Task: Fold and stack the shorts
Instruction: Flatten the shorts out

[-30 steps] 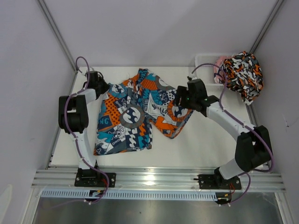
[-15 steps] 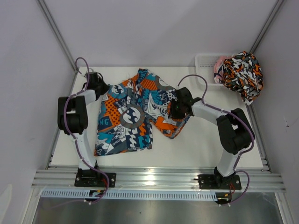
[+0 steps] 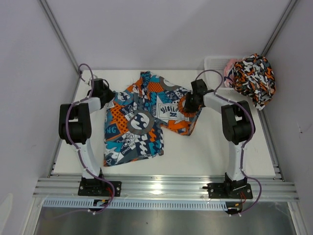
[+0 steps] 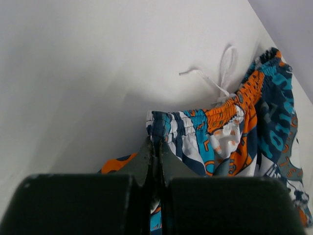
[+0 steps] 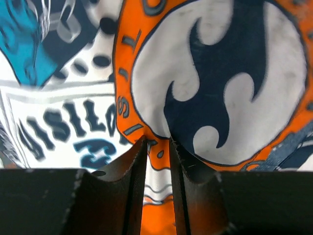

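Top external view: the teal shorts (image 3: pixel 139 120) lie spread on the tabletop (image 3: pixel 210 152) between the arms. The blotched shorts (image 3: pixel 253 77) hang over the basket (image 3: pixel 214 62) at the far right corner. The left fingers (image 3: pixel 104 93) sit at the teal garment's left edge, and the right fingers (image 3: pixel 188 104) sit on its right side. The step in hand is judged to be turning and straightening the shorts flat on the table. Drag the shorts round on the tabletop to straighten them, still spread out.

Left wrist view: the left fingers (image 4: pixel 142 159) are pressed together on the waistband corner. The drawstring (image 4: pixel 220 81) trails loose beyond it.

Right wrist view: the right fingers (image 5: pixel 134 161) stand nearly together and appear to pinch a ridge of cloth just beside the round emblem (image 5: pixel 220 83). The contact itself is partly hidden.
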{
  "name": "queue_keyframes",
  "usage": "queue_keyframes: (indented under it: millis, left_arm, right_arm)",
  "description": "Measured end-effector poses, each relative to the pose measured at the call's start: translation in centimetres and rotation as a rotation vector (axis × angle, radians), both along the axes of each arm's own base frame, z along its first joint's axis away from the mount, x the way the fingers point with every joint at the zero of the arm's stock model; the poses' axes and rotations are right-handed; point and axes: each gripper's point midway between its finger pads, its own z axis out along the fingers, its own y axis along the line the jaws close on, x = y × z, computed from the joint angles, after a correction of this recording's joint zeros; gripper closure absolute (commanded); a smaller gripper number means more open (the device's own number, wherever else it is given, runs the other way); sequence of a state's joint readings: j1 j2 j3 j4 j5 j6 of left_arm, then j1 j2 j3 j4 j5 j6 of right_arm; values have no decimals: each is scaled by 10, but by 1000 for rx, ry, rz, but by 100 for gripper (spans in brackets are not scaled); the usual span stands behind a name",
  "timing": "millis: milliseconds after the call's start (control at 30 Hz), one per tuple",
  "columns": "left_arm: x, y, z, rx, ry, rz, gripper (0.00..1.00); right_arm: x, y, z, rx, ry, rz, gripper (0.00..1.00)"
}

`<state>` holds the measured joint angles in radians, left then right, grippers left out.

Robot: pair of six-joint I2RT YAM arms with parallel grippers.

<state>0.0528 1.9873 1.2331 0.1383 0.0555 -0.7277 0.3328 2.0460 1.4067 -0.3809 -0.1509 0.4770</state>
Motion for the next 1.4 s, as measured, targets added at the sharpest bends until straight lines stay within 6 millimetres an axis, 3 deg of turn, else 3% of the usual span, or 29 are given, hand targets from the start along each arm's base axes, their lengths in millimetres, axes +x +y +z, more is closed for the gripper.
queue_keyframes:
  millis: [267, 367, 433, 533, 667, 767, 833, 900, 967, 1033, 1100, 1200, 1400]
  left_arm:
    - [-31, -23, -3, -37, 2, 51, 100]
    - [-45, -33, 1, -64, -4, 66, 100]
    - [-55, -37, 5, -73, -15, 82, 100]
    - [-68, -39, 12, -59, -27, 109, 100]
    - [-73, -34, 24, -35, -49, 148, 100]
    - [-76, -27, 27, -14, -52, 181, 100]
    - [-81, -23, 24, -4, -43, 198, 100]
    - [-87, -20, 17, 5, -24, 215, 100]
    - [-93, -17, 11, 12, -6, 230, 100]
    - [-98, -14, 5, 20, 18, 246, 100]
    - [-102, -10, 1, 33, 37, 264, 100]
    - [-110, -4, -6, 59, 84, 297, 100]
    - [-122, 8, -11, 104, 150, 351, 100]
  right_arm:
    - [97, -4, 3, 46, -78, -35, 71]
    - [122, -3, 6, 52, -109, -38, 62]
    - [131, -5, 7, 55, -128, -37, 58]
    - [127, -10, 12, 39, -141, -24, 49]
    - [78, -26, 20, -27, -109, 2, 45]
    - [42, -32, 48, -62, -134, 20, 44]
    - [15, -23, 76, -72, -183, 58, 43]
    - [-15, 0, 107, -71, -266, 130, 43]
    - [-51, 37, 133, -57, -345, 236, 43]
    - [-93, 76, 146, -33, -403, 357, 43]
    - [-133, 108, 147, -25, -424, 468, 44]
    - [-184, 142, 133, -58, -420, 597, 44]
    - [-250, 175, 106, -155, -419, 754, 44]
